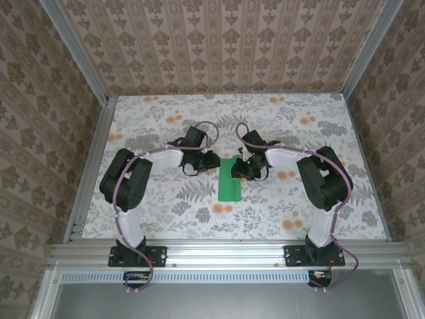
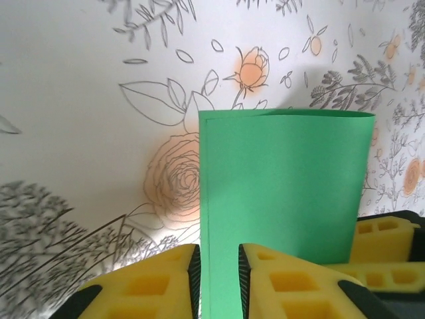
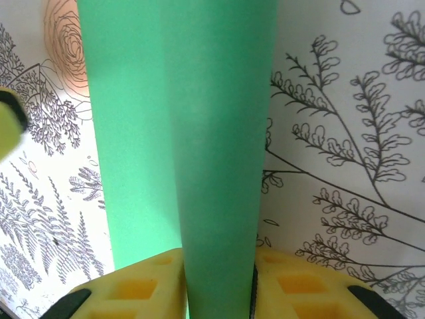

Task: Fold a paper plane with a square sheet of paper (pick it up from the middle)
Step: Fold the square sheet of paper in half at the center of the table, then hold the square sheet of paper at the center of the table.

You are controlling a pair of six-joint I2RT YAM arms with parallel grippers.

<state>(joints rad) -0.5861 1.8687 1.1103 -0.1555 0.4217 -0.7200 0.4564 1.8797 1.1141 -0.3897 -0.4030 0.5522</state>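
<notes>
Where the left end effector (image 2: 219, 258) hangs over the middle of the worktop (image 1: 166, 199), its two yellow fingers (image 2: 156, 282) stand slightly spread. The green of the paper plane (image 2: 285, 186) shows through the narrow gap between them, and the sheet runs on beneath the right-hand finger. Facing it from the other side, the right end effector (image 3: 219, 262) is pressed onto a raised fold of the same paper. That fold fills the space between its yellow pads (image 3: 133, 286) and touches both, so it pinches the paper plane. One of its fingers also appears at the right edge of the left wrist view, just beside the sheet.

Seen from above, the paper plane is a bright green sheet folded into a long rectangle, not a dart. It lies near the centre of the flower-printed worktop, its long side running away from the arm bases. The two end effectors meet at its far half, the left one at its left edge and the right one over its right edge. In the left wrist view its right side is a rounded fold, with two layers showing along the left edge.

The left arm (image 1: 126, 179) and the right arm (image 1: 325, 183) reach inward from the near rail (image 1: 226, 252) with elbows bent outward, and patterned walls (image 1: 219, 46) close the worktop on three sides
</notes>
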